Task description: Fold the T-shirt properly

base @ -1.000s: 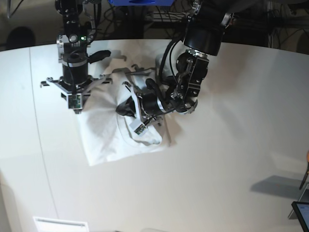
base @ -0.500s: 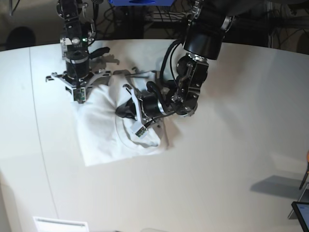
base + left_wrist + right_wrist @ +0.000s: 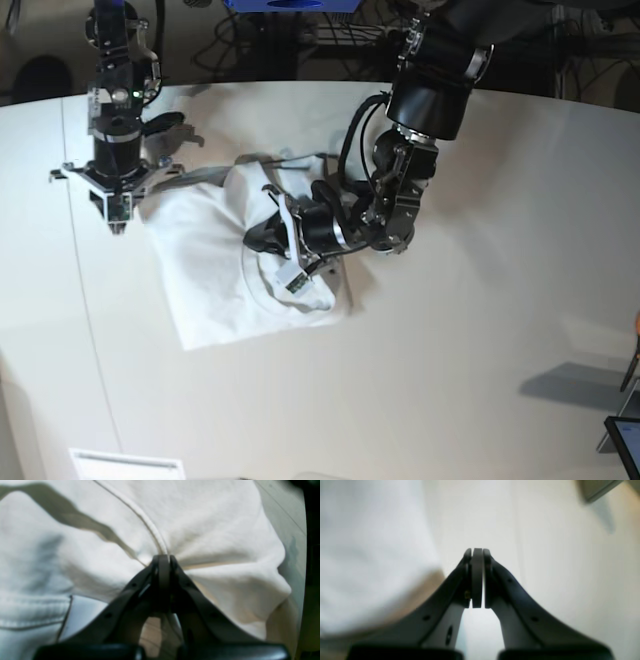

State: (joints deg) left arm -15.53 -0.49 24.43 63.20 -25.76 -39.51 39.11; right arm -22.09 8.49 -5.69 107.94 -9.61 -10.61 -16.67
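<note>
The white T-shirt (image 3: 215, 275) lies crumpled on the off-white table (image 3: 480, 330), left of centre. My left gripper (image 3: 259, 238) reaches in low from the right. In the left wrist view this left gripper (image 3: 162, 556) is shut on a bunched fold of the T-shirt (image 3: 212, 517), right where a seam runs into its tips. My right gripper (image 3: 116, 218) hangs just off the shirt's far-left corner. The right wrist view shows that right gripper (image 3: 476, 551) shut with nothing in it, the T-shirt (image 3: 370, 555) blurred to its left and bare table (image 3: 557, 567) beneath.
Cables and dark equipment (image 3: 270, 40) crowd the table's far edge. A tablet corner (image 3: 625, 445) shows at the bottom right and a white vent-like panel (image 3: 125, 465) at the bottom left. A thin seam (image 3: 85, 300) runs down the tabletop on the left.
My right arm has moved left and back, off the shirt to beside its corner. The shirt's upper left part now spreads further left. My left gripper keeps its pinch, shifted slightly.
</note>
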